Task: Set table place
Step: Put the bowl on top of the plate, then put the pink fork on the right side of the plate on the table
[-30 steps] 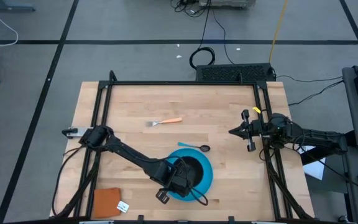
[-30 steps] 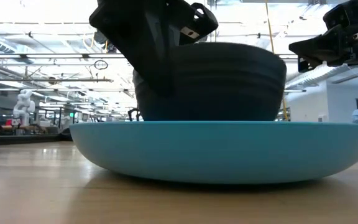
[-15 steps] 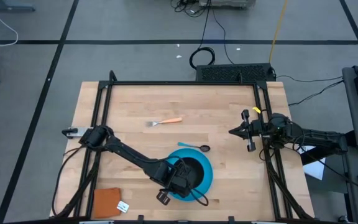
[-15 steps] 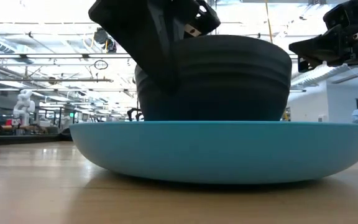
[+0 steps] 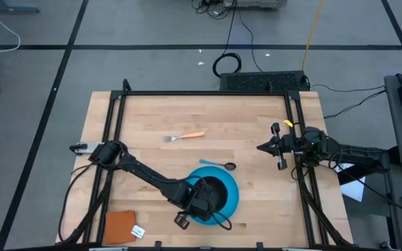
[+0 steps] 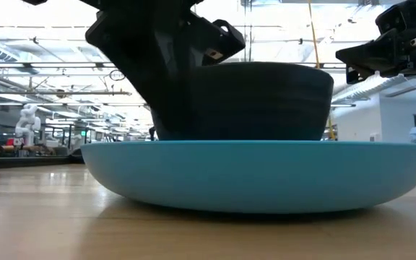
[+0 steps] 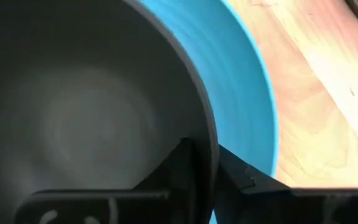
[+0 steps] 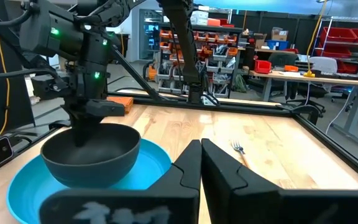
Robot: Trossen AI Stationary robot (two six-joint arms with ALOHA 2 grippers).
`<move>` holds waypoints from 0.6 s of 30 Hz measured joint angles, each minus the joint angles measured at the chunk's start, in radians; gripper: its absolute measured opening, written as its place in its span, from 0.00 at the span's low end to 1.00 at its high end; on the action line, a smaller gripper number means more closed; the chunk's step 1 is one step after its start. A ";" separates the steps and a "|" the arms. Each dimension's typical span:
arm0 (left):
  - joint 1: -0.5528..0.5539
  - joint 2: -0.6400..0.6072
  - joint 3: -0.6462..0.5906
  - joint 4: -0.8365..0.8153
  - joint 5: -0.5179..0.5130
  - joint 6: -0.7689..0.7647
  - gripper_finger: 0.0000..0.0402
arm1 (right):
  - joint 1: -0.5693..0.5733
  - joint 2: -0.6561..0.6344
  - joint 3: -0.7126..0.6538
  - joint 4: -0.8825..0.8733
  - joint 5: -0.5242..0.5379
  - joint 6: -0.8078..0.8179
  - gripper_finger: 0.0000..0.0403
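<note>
At the near edge of the table, the black bowl sits on the blue plate, roughly centred; the left gripper stands at the bowl's rim, one finger inside the wall and one outside — the left wrist view shows the rim running between them; whether the fingers clamp that rim or stand just clear of it, I cannot tell. The right gripper waits above the table's right side, well apart from the plate, its jaws pressed together on nothing.

The orange-handled fork lies farther back on the bare wood, apart from the plate; the teal-handled spoon lies just beyond the plate's far rim, close to it.

Step in hand, by my reading: the bowl is placed on the plate and its release is the matter of the moment. The next move calls for a clean withdrawal — the fingers must clear the rim on both sides before the arm lifts, or the bowl may tip or drag across the plate; after that, fork and spoon remain to be set beside the plate.
</note>
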 joint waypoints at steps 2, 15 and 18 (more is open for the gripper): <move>0.000 0.001 0.000 0.012 0.000 0.000 0.17 | 0.000 0.000 0.000 0.000 0.000 0.000 0.00; 0.001 -0.012 0.003 0.044 0.012 -0.024 0.39 | 0.000 0.000 0.000 0.000 0.000 0.000 0.00; 0.001 -0.012 0.027 0.035 0.014 -0.037 0.43 | 0.000 0.000 0.000 0.000 0.000 0.000 0.00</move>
